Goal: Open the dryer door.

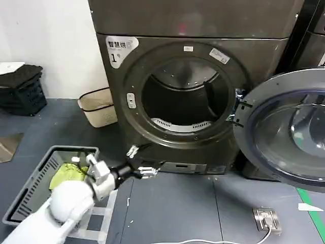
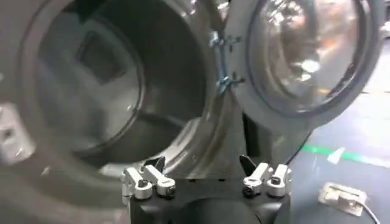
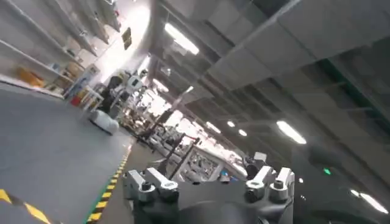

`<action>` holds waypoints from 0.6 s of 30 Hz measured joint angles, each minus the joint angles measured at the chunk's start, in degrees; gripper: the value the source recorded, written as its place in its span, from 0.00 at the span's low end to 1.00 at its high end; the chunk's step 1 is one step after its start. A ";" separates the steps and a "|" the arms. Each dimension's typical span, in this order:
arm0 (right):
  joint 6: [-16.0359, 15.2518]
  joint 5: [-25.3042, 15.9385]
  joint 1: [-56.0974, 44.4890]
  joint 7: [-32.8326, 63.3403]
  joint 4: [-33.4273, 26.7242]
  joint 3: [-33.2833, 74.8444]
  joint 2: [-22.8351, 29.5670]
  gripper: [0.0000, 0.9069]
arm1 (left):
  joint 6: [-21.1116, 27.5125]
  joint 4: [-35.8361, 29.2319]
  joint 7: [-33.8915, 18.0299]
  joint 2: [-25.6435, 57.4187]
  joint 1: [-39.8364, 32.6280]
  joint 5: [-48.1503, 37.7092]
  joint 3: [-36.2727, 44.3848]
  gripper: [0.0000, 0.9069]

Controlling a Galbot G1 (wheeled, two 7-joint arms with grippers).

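The round chrome-ringed dryer door (image 1: 292, 129) with dark glass stands swung wide open at the right of the dark grey-brown dryer (image 1: 203, 23). The left gripper (image 1: 140, 161) is low before the drum opening, fingers (image 2: 146, 181) wide apart and holding nothing. The right gripper (image 3: 207, 185) points about level out across the room, fingers spread, empty.

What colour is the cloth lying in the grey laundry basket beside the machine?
Yellow-green cloth in the grey slatted laundry basket; head view shows it best.

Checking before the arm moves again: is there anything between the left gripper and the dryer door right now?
Nothing visible stands in the way. The left gripper hangs open and empty, low in front of the drum opening, while the dryer door is already swung wide to the robot's right. Only open air lies between them.
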 joint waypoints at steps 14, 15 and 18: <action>-0.23 -1.01 1.00 -0.95 -1.18 -1.34 -2.30 1.00 | 15.37 -2.87 -17.62 1.99 13.28 -21.40 -17.21 1.00; -0.22 -1.01 1.00 -1.09 -1.29 -1.41 -2.40 1.00 | 15.59 -3.13 -19.29 2.13 14.07 -23.59 -18.55 1.00; -0.20 -0.97 1.07 -1.62 -1.44 -1.73 -2.66 1.00 | 15.59 -3.49 -24.40 2.37 16.35 -30.21 -22.20 1.00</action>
